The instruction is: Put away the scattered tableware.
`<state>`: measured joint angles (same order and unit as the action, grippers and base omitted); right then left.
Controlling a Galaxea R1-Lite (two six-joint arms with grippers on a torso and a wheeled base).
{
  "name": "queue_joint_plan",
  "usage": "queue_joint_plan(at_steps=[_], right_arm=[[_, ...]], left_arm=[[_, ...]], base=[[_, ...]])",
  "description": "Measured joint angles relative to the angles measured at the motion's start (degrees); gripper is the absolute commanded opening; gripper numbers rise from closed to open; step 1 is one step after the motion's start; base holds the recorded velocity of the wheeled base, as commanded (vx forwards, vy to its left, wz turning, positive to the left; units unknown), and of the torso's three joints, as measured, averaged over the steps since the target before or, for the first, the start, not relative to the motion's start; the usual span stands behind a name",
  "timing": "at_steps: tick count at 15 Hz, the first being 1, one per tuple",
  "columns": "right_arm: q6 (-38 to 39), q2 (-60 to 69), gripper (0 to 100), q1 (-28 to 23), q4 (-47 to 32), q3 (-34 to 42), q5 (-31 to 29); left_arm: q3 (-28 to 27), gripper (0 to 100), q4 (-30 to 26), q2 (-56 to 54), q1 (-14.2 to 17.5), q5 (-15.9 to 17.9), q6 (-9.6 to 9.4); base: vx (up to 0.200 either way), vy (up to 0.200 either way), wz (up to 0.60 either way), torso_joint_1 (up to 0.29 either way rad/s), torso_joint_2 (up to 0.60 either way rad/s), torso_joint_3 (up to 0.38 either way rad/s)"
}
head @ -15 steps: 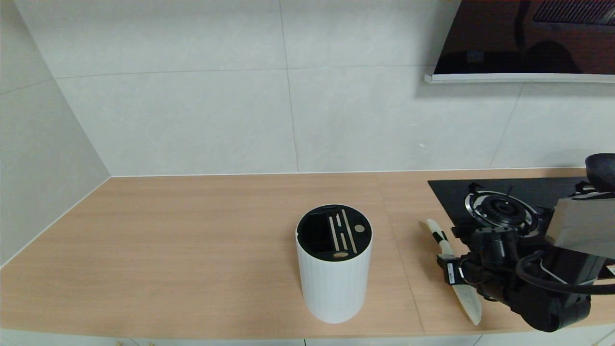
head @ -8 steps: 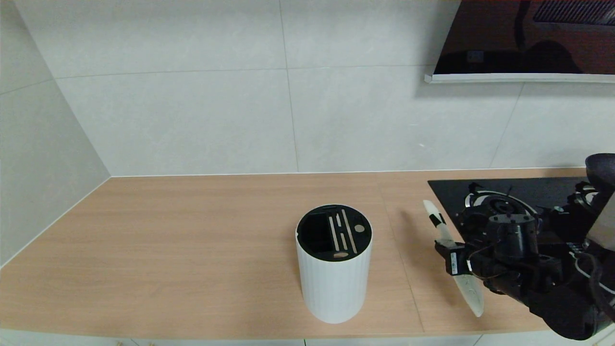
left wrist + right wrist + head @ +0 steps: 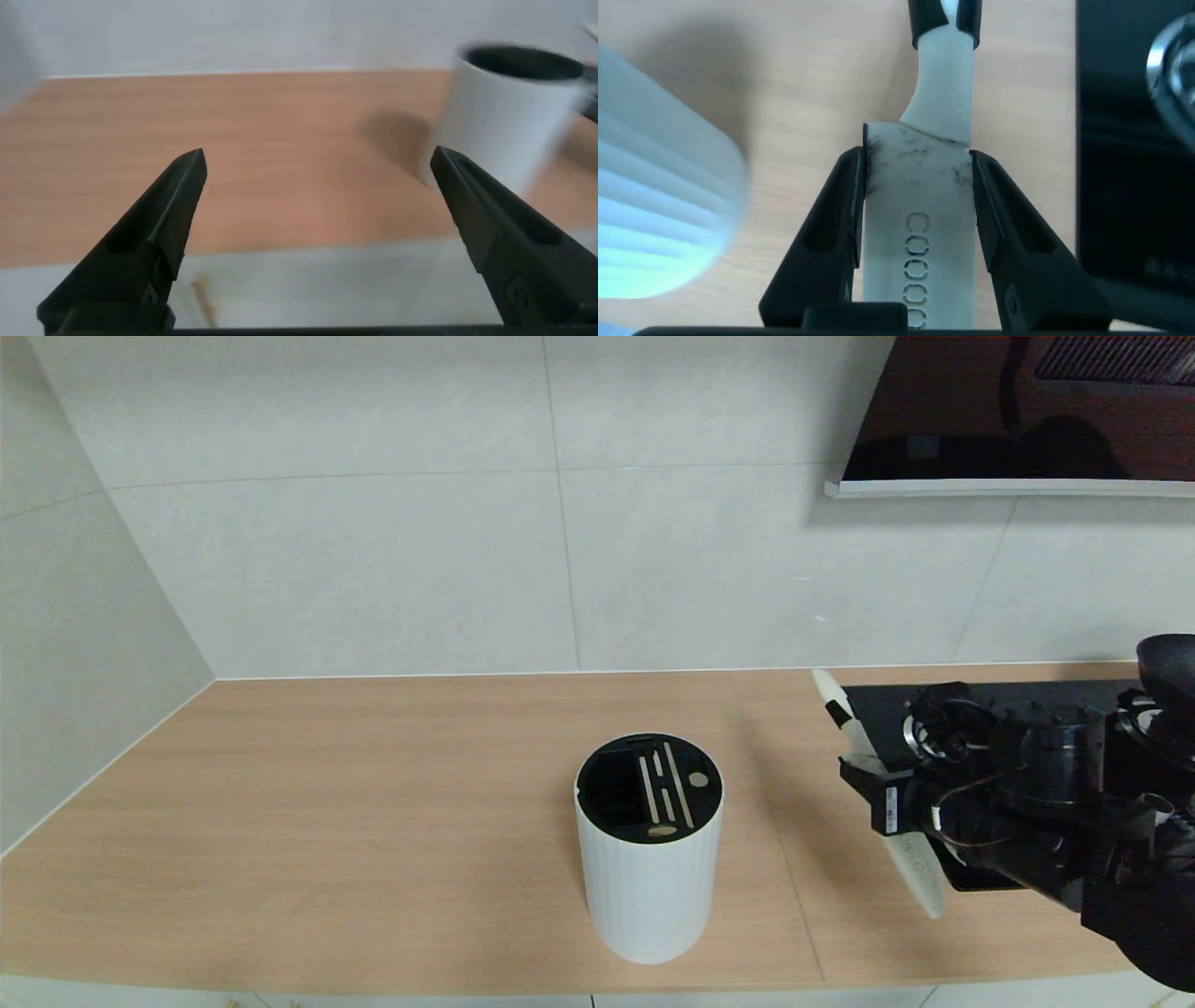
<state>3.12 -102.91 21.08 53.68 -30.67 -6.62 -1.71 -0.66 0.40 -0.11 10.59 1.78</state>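
On the bench [image 3: 373,803] stands a white holder [image 3: 651,887] with thin slots and two small round holes in its black top. Right of it, the right claw [image 3: 878,791] grips a white knife [image 3: 920,882], tilted, above the bench. The left claw [image 3: 318,233] is spread wide.

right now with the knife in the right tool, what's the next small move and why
Probably carry the right tool toward the robot's left until the knife hangs over the white holder. The tool is shut on the blade, the knife looks lifted off the counter, and the holder's top slots lie to that side.
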Motion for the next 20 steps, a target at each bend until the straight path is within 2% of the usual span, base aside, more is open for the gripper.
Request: queue_joint_plan(at_steps=[2,7,9,12,13,14,15,17,18,19,20], right_arm=[[-0.1,1.8,0,0.6,-3.3,-4.4,0.7],[-0.1,3.1,0,3.3,-12.2,-17.4,1.2],[-0.1,2.8,0,5.2,-15.0,-22.8,1.3],[-0.1,2.5,0,9.2,-17.0,-27.3,1.2],[-0.1,2.6,0,10.9,-17.2,-27.6,1.0],[0.0,2.7,0,12.6,-17.3,-27.6,0.7],[0.0,2.8,0,13.7,-17.1,-27.3,0.6],[0.1,3.1,0,16.8,-16.8,-26.4,-0.5],[0.2,3.4,0,18.5,-16.8,-25.9,-1.4],[0.3,3.7,0,19.9,-16.6,-25.6,-1.8],[0.4,4.0,0,21.0,-16.7,-25.4,-1.9]], left_arm=[[-4.8,100,-5.3,2.3,-0.1,5.3,0.05],[-19.8,100,-6.8,19.0,-0.2,14.0,0.00],[-25.6,100,-5.3,28.8,-0.3,17.9,-0.17],[-32.5,100,1.0,44.3,-2.3,20.6,-0.04],[-34.0,100,3.8,49.0,-3.7,21.1,0.62],[-35.2,100,7.7,54.2,-5.9,21.3,2.32],[-36.0,100,11.8,58.8,-8.7,21.5,5.25],[-36.4,100,20.7,65.9,-13.0,21.5,14.28],[-36.4,100,23.7,68.4,-14.8,21.5,17.79],[-36.4,100,26.1,70.5,-16.6,21.5,20.71],[-36.4,100,27.7,72.1,-17.9,21.5,22.36]], base=[[0.000,0.000,0.00,0.000,0.00,0.000],[0.000,0.000,0.00,0.000,0.00,0.000],[0.000,0.000,0.00,0.000,0.00,0.000],[0.000,0.000,0.00,0.000,0.00,0.000],[0.000,0.000,0.00,0.000,0.00,0.000],[0.000,0.000,0.00,0.000,0.00,0.000],[0.000,0.000,0.00,0.000,0.00,0.000],[0.000,0.000,0.00,0.000,0.00,0.000],[0.000,0.000,0.00,0.000,0.00,0.000],[0.000,0.000,0.00,0.000,0.00,0.000],[0.000,0.000,0.00,0.000,0.00,0.000]])
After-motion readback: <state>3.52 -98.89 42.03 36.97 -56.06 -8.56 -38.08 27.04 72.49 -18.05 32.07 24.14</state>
